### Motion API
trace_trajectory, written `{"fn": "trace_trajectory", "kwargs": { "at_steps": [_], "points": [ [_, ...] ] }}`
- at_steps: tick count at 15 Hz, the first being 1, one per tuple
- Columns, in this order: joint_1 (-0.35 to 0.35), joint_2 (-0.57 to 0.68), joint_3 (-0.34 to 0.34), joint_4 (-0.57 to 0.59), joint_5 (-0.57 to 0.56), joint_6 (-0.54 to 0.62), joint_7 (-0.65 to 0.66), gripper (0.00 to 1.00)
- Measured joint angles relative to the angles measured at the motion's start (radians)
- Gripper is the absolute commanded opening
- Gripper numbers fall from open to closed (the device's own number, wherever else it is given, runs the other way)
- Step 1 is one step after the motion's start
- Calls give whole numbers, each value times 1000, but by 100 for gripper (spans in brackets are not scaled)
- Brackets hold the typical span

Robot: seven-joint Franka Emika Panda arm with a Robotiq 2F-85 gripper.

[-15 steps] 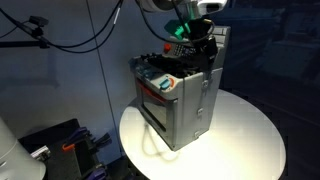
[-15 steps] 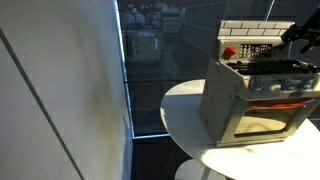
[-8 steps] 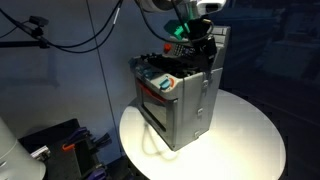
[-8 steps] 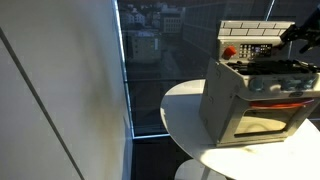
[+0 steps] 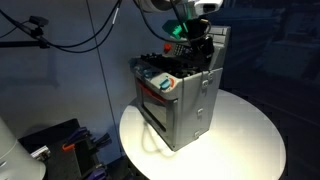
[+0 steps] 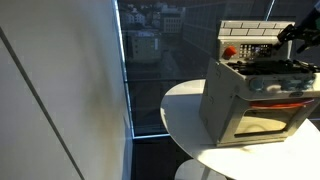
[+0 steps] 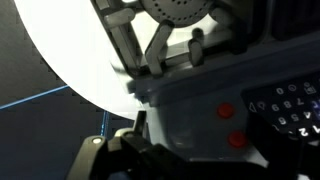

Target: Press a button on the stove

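The grey toy stove [image 5: 178,100] stands on a round white table [image 5: 245,140]; it also shows in an exterior view [image 6: 255,100] with its brick-patterned back panel and red-trimmed oven window. My gripper [image 5: 197,42] hangs just over the stove's top rear corner, by the back panel [image 6: 292,35]. In the wrist view the stove [image 7: 190,110] fills the middle and right of the frame, with two red buttons [image 7: 226,110] close ahead and a burner above. My gripper's dark fingers [image 7: 150,160] sit at the bottom and look open and empty.
The stove takes up one side of the table, whose edge [image 6: 180,125] drops to a dark floor. Cables hang behind the stove [image 5: 100,40]. A dark window [image 6: 150,60] and a pale wall [image 6: 60,100] stand beside the table.
My gripper has moved slightly across the stove's rear top. The stove has not moved.
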Motion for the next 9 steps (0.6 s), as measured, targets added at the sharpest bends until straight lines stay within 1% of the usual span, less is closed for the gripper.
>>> {"fn": "trace_trajectory", "kwargs": {
  "at_steps": [9],
  "points": [
    [2,7,0,11,-2,0,1,100]
  ]
}}
